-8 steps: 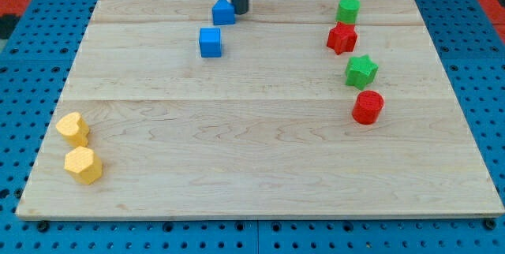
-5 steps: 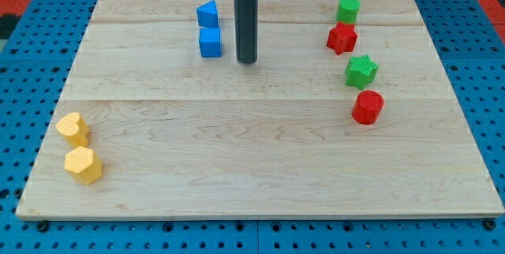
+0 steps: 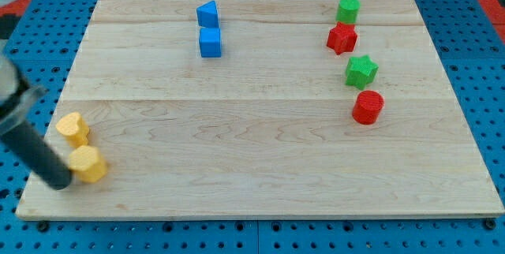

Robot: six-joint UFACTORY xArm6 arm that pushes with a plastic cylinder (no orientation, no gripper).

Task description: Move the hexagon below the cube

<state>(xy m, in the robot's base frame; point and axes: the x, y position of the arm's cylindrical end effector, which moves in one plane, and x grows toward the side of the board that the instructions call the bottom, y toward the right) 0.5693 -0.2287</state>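
Tip (image 3: 61,181) of motion-blurred dark rod touches yellow hexagon block's (image 3: 88,164) left side, no jaws | hexagon's facing unclear | blue cube (image 3: 210,42) well apart.

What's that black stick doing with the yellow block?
A robot arm's dark rod is working on a wooden board. My tip sits at the view's bottom left, right against the left side of the yellow hexagon, ready to push it. A yellow heart sits just above the hexagon. The blue cube is far off near the view's top, with a blue triangular block right above it. The hexagon is not below the cube yet.
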